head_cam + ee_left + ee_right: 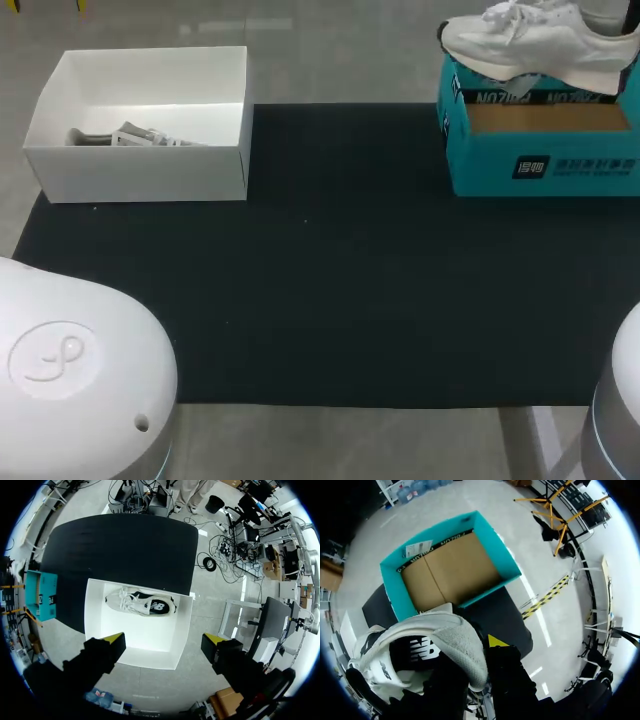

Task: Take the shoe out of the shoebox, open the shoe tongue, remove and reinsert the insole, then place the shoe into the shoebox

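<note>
A white shoe [540,45] hangs just above the open teal shoebox [545,165] at the table's far right. My right gripper [475,655] is shut on its heel collar, one yellow tip beside the heel and the other finger hidden by the shoe [440,645]. Under it, the teal shoebox [495,550] shows a bare brown floor. A second white shoe [135,136] stands upright in the white box [140,170] at the far left. My left gripper [164,640] is open high above that white box [100,615], with the second shoe [142,603] ahead of its fingers.
A black mat [330,290] covers the table between the two boxes. My arms' white bases sit at the near left [80,370] and near right [620,420] corners.
</note>
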`<action>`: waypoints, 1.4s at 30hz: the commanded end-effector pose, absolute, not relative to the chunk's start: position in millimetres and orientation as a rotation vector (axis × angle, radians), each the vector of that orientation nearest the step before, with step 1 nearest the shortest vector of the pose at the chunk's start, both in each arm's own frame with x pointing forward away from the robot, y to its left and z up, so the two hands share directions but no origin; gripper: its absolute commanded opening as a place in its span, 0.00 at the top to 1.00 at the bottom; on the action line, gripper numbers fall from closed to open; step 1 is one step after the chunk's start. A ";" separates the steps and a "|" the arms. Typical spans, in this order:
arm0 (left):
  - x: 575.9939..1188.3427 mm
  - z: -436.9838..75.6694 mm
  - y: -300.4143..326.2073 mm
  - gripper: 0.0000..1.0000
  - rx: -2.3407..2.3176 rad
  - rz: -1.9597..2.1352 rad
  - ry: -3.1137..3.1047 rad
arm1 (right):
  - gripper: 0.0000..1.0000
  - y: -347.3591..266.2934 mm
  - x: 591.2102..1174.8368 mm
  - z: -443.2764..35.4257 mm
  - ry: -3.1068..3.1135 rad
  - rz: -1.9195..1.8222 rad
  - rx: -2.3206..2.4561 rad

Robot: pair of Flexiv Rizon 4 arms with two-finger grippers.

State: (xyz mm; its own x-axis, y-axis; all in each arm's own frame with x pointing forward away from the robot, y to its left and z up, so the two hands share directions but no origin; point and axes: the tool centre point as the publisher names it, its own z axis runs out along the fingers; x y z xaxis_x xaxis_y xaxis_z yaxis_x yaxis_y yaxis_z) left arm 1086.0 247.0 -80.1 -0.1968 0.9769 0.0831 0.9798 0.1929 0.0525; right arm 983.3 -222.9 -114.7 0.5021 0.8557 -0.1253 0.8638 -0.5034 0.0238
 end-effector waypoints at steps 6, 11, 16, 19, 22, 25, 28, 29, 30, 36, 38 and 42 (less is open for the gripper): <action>1085.8 -80.0 247.1 0.00 -1.971 -0.147 -2.401 | 1.00 -215.1 962.0 -115.9 1.386 0.140 2.355; 1085.8 -80.0 247.1 0.00 -1.971 -0.147 -2.401 | 1.00 -215.1 962.0 -115.9 1.386 0.140 2.355; 1085.8 -80.0 247.1 0.00 -1.971 -0.147 -2.401 | 1.00 -215.1 962.0 -115.9 1.386 0.140 2.355; 1085.8 -80.0 247.1 0.00 -1.971 -0.147 -2.401 | 1.00 -215.1 962.0 -115.9 1.386 0.140 2.355; 1085.8 -80.0 247.1 0.00 -1.971 -0.147 -2.401 | 1.00 -204.9 955.4 -126.9 1.425 0.044 2.321; 1085.8 -80.0 247.1 0.00 -1.971 -0.147 -2.401 | 1.00 -194.8 945.8 -137.8 1.414 -0.020 2.341; 1085.8 -80.0 247.1 0.00 -1.971 -0.147 -2.401 | 1.00 -187.1 933.5 -143.9 1.407 -0.018 2.364; 1085.8 -80.0 247.1 0.00 -1.971 -0.147 -2.401 | 1.00 -185.0 930.1 -144.5 1.407 -0.017 2.364; 1085.8 -80.0 247.1 0.00 -1.971 -0.147 -2.401 | 1.00 -181.3 924.2 -144.8 1.410 -0.006 2.367; 1085.8 -80.0 247.1 0.00 -1.971 -0.147 -2.401 | 1.00 -166.9 896.2 -137.9 1.395 0.021 2.404; 1085.8 -80.0 247.1 0.00 -1.971 -0.147 -2.401 | 1.00 -161.9 887.3 -134.7 1.390 0.022 2.422; 1085.8 -80.0 247.1 0.00 -1.971 -0.147 -2.401 | 1.00 -151.7 870.4 -130.2 1.399 0.010 2.444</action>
